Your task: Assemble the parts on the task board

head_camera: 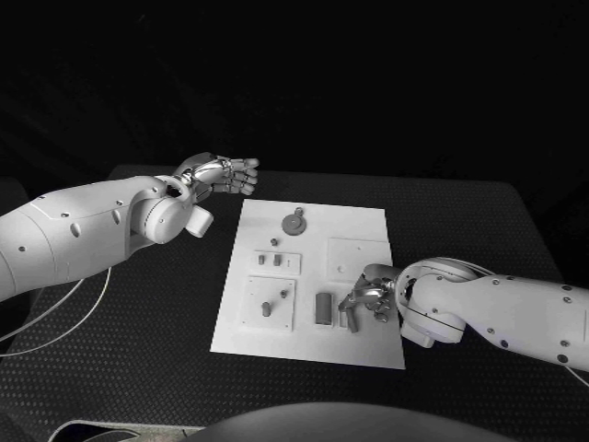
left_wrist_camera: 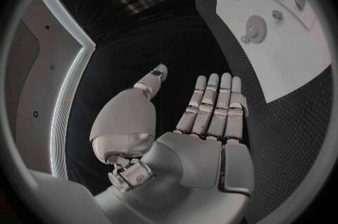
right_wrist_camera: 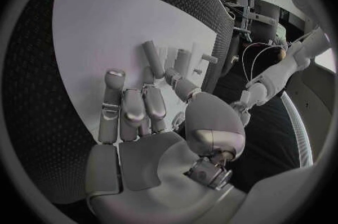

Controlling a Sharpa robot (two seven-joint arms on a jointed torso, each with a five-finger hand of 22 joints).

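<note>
The white task board (head_camera: pixel 308 343) lies in the middle of the black table. My right hand (head_camera: pixel 370 297) is down on its near right part, thumb and a finger pinching a short grey peg (head_camera: pixel 352 319) that touches the board. In the right wrist view that peg (right_wrist_camera: pixel 182 62) stands by the thumb tip, next to a longer grey cylinder (right_wrist_camera: pixel 154 58). This cylinder (head_camera: pixel 324 308) sits in a white holder just left of the hand. My left hand (head_camera: pixel 222 175) hovers off the board's far left corner, fingers straight and side by side, holding nothing (left_wrist_camera: pixel 211 106).
On the board sit a round grey knob (head_camera: pixel 294 221) at the far end, a square raised plate (head_camera: pixel 358 253), small blocks (head_camera: pixel 275 261) and a plate with pins (head_camera: pixel 271 302). Bare black table (head_camera: pixel 480 230) surrounds the board. A cable (head_camera: pixel 56 313) trails at the left.
</note>
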